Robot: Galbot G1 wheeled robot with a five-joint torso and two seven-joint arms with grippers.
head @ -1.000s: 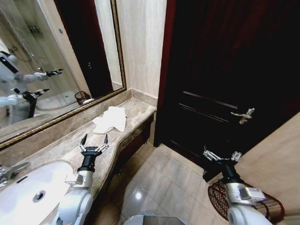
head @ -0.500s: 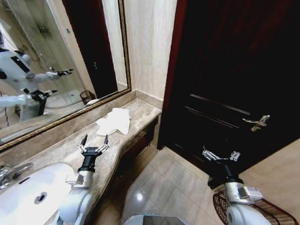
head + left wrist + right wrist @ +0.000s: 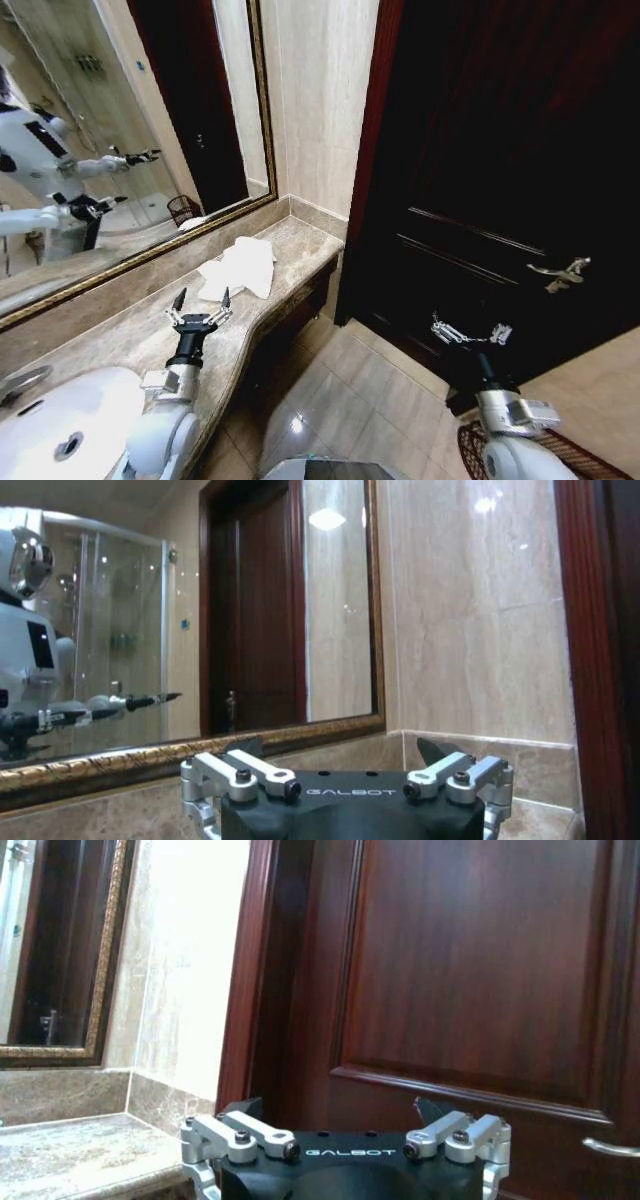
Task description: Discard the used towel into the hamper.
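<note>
towel (image 3: 240, 270) lies crumpled on the counter (image 3: 120, 335); left gripper (image 3: 200, 297) and right gripper (image 3: 471, 331) both spread, empty.

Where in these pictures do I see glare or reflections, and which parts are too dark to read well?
Head view: the mirror reflects the robot, a bright glare spot lies on the floor tiles, the door is very dark, and straight edges lean. Left wrist view: a lamp reflection shows high in the mirror. Right wrist view: the door is evenly lit with a soft sheen.
</note>
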